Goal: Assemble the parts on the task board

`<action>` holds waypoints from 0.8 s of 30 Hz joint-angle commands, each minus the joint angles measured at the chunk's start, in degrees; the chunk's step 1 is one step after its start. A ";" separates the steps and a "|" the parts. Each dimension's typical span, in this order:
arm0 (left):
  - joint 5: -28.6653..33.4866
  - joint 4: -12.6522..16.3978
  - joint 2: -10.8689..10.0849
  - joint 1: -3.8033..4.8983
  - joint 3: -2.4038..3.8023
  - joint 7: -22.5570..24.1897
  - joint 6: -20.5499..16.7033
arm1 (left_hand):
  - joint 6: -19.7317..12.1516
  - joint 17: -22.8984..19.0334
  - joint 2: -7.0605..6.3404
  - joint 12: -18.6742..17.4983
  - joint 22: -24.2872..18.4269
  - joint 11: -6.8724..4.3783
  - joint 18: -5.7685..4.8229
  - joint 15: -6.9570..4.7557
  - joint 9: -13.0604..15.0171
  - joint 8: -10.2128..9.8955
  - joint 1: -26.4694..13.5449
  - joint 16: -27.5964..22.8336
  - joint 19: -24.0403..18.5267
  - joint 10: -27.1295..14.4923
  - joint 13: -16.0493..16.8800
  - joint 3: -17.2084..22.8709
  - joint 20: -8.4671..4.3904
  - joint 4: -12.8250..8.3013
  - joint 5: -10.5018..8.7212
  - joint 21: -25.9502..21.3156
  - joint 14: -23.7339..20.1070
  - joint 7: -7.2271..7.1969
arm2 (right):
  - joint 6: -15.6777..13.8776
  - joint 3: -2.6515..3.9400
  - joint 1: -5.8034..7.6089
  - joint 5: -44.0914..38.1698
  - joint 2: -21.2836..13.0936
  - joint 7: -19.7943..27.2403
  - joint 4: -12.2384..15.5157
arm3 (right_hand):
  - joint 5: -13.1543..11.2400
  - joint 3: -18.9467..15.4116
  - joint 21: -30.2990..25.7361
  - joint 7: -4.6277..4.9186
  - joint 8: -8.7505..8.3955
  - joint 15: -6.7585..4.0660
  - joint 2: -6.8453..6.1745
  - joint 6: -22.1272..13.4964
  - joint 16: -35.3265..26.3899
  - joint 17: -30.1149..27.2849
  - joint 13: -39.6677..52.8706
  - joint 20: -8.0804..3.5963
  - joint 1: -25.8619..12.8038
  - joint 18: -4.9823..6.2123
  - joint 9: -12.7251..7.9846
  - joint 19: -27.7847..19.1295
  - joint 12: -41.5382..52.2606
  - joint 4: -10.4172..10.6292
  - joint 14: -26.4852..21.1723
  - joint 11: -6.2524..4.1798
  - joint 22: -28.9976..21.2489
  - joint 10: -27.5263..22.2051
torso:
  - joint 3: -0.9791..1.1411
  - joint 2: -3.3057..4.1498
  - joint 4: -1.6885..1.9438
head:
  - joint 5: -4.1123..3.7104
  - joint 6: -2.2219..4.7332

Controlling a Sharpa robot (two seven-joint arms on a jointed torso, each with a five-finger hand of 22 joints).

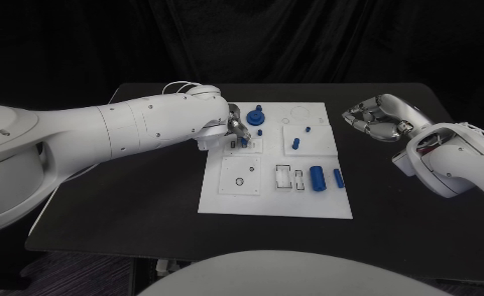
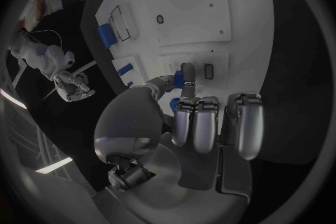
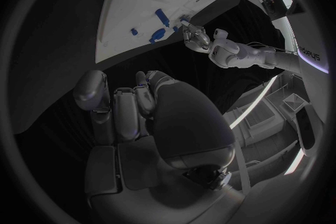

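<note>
Taking the task board (image 1: 272,201) as landmark, near to far from the robot.

Near edge of board: bare white plate with a small ring hole and slotted recesses. Just past that, on the right half: big blue cylinder (image 1: 317,177) lying flat, long axis running near-to-far, thinner blue pin (image 1: 338,178) beside it on the outer side.

Mid board, left half: left robot hand (image 1: 234,128), fingers closed, pinching a small blue peg (image 2: 186,76) between thumb and fingertip. Peg roughly upright, right at the board surface; seated or not — can't tell. Likely mid-insertion, so coming move reads as straight down along peg axis.

Mid board, just left of centre: short blue pin (image 1: 296,143), close to the left robot hand but clear of it.

Far end: round blue knob (image 1: 255,116), just beyond the left fingers — closest obstacle.

Right robot hand (image 1: 378,120) off the board's right edge over the table (image 1: 131,198), fingers curled, holding nothing, well apart from the parts. Left clearly nearer.
</note>
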 commanded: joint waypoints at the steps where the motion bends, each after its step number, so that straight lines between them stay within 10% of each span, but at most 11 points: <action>1: 0.78 0.10 -0.05 -0.25 0.05 0.71 -0.62 | 0.59 15.09 0.69 0.16 7.34 -0.34 0.68 -0.40 0.05 -0.06 0.16 0.15 0.16 6.11 15.09 3.16 -0.31 -2.85 0.14 -0.23 5.85 -0.49 | 0.04 0.04 -0.16 -0.10 -0.09 -1.03 0.05 | 0.33 0.43 -0.15 0.00 -0.34 -0.09 0.02 0.19 -0.35 3.56 -0.05 -0.08 0.60 0.19 -0.09 -0.34 -0.24 0.06 -0.34 -0.07 7.09 -0.49 | 0.00 0.01 -0.02 | 0.08 0.01; 24: 0.79 0.64 -0.65 -0.80 0.05 0.98 -0.96 | 0.19 15.09 0.77 0.16 6.60 -0.21 0.90 -0.32 0.18 -0.32 -0.07 0.15 -0.42 6.11 15.09 3.62 -0.27 -3.11 0.26 -0.90 5.85 -0.32 | 0.42 0.04 -0.18 -0.10 0.04 -1.44 -0.12 | 0.61 0.60 -0.30 0.03 -0.40 -0.09 -0.04 0.16 -0.41 3.50 -0.10 -0.07 0.77 0.21 -0.11 -0.39 -0.27 -0.07 -0.35 -0.06 7.06 -0.53 | 0.02 0.03 -0.03 | -0.02 0.01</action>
